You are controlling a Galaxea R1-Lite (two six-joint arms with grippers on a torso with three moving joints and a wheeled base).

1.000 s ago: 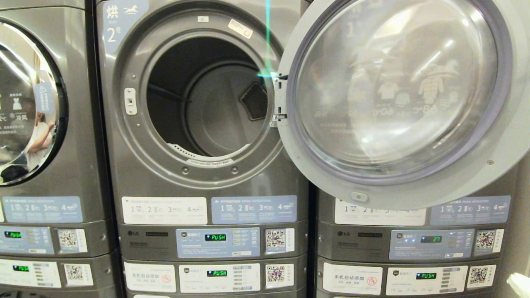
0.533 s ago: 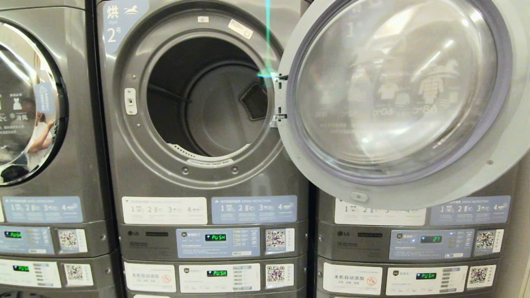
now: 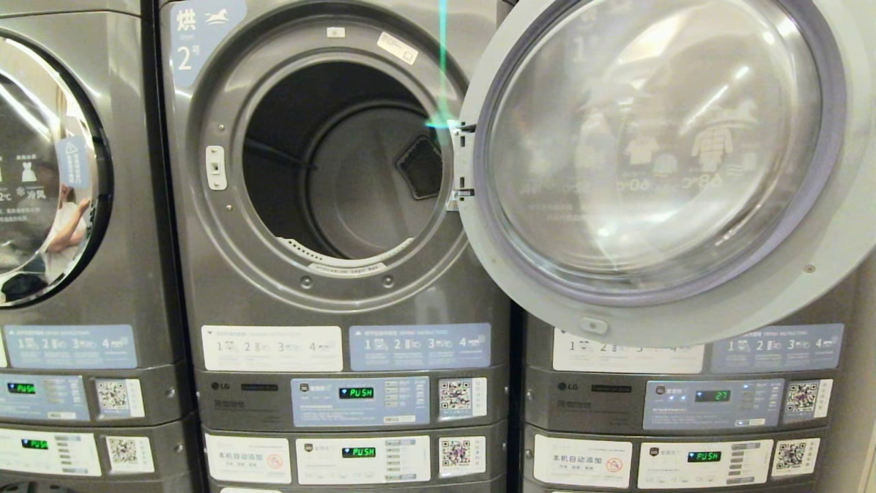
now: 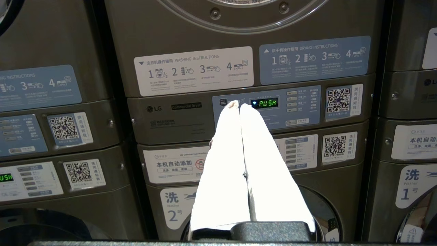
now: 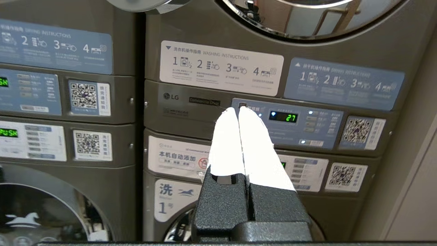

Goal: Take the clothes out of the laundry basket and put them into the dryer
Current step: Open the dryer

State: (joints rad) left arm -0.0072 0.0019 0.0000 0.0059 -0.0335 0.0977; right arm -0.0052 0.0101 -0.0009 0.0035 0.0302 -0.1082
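The dryer (image 3: pixel 363 185), marked 2, faces me in the head view, and I see no clothes in its dark drum. Its round glass door (image 3: pixel 657 150) hangs swung out to the right. The clothes and the laundry basket are out of view. Neither arm shows in the head view. My left gripper (image 4: pixel 237 104) is shut and empty, its white fingers (image 4: pixel 222 160) together, pointing at that dryer's control panel (image 4: pixel 266 107). My right gripper (image 5: pixel 238 110) is also shut and empty, pointing at the neighbouring machine's panel (image 5: pixel 286 123), which reads 27.
The open door covers the front of the right-hand machine (image 3: pixel 684 404). A closed dryer (image 3: pixel 41 164) stands on the left, with a person reflected in its glass. Washer doors (image 4: pixel 324 212) lie below the panels. A pale wall (image 5: pixel 416 177) borders the far right.
A white fingertip of the right gripper showed at the head view's lower right corner a second ago; it has dropped out of that view. The machines and the door have not moved.
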